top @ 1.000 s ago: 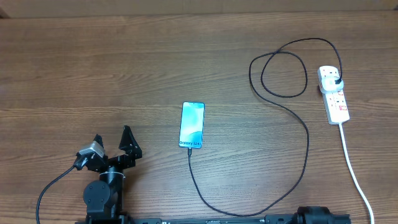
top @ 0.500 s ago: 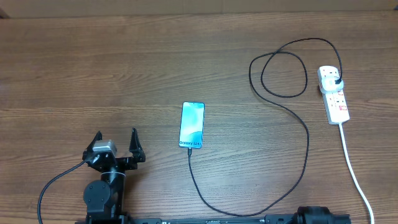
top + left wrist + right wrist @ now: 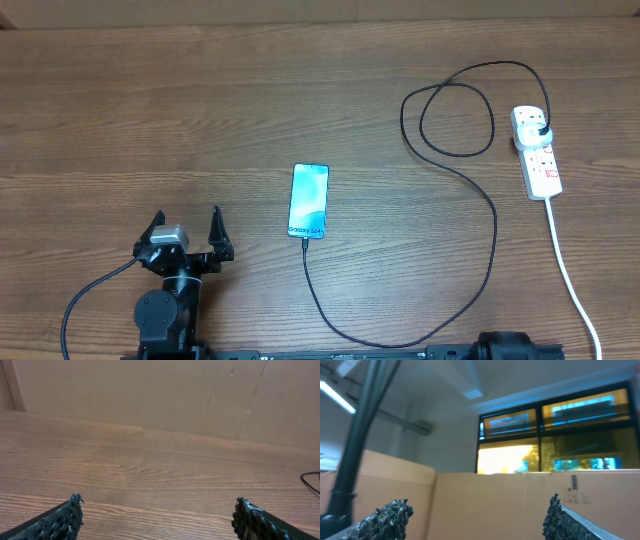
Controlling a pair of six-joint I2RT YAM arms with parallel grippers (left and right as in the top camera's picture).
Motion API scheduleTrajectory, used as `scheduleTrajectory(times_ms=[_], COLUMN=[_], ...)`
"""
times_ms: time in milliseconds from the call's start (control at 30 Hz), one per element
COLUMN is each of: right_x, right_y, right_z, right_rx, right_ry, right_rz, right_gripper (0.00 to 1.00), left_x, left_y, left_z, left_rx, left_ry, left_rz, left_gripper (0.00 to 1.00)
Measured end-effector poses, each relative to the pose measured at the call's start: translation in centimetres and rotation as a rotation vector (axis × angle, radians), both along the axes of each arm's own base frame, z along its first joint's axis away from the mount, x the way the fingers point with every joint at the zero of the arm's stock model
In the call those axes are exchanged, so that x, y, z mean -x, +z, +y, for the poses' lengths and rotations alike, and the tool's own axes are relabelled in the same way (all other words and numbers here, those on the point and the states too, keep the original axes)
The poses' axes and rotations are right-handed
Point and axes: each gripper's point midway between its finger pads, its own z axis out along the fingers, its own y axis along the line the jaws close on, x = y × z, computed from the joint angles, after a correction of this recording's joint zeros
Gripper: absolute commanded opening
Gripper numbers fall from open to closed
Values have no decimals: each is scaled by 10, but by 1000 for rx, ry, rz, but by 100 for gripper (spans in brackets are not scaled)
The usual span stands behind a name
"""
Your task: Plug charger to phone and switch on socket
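Table [image 3: 150, 100] bears one phone [image 3: 309, 201], one charger [image 3: 496, 228], one socket [image 3: 538, 160]; left gripper [image 3: 187, 222], right gripper [image 3: 476, 507] apart.

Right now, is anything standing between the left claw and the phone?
Nothing visible does. Only bare table lies between the open left claw and the phone. The charger cable leaves the phone's near end, off that path.

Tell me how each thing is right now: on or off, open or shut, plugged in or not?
phone: lying flat, screen lit, cable tip at its near end, looks plugged in.
charger: plug in the socket's far outlet, cable lying in loops.
socket: holds the charger's plug; switch too small to tell.
left tool: open, empty.
right tool: open, empty, pointing upward.
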Motion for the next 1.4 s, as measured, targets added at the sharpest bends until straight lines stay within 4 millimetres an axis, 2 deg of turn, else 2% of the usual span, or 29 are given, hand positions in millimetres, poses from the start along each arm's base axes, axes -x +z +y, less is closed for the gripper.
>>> scheduleTrajectory(times_ms=[33,267,533,633,733,800,900,1033,1133,1400], right_x=[-1,-10,-45,-45,-32,-16,25,94,121,99], right_y=[1,14,1,2,6,5,3,-9,-5,-10], right_z=[-4,-26,-35,-35,-31,-28,-26,-27,-31,-38], right_rx=[-18,-119,-178,-194,-187,-175,-169,-184,-204,-241], right_ry=[-14,-110,-113,-97,-70,-51,-37,-36,-44,-75], right_rz=[0,-83,-106,-111,-151,-183,-265,-398,-437,-375], right_gripper=[99,100,100,100,100,100,100,100,100,100], left_x=[0,0,0,0,0,0,0,0,0,0], left_y=[0,0,0,0,0,0,0,0,0,0], left_z=[0,0,0,0,0,0,0,0,0,0], left_rx=[0,0,0,0,0,0,0,0,0,0], left_ry=[0,0,0,0,0,0,0,0,0,0], left_rz=[0,0,0,0,0,0,0,0,-1,0], left_gripper=[99,99,100,100,100,99,100,100,100,99])
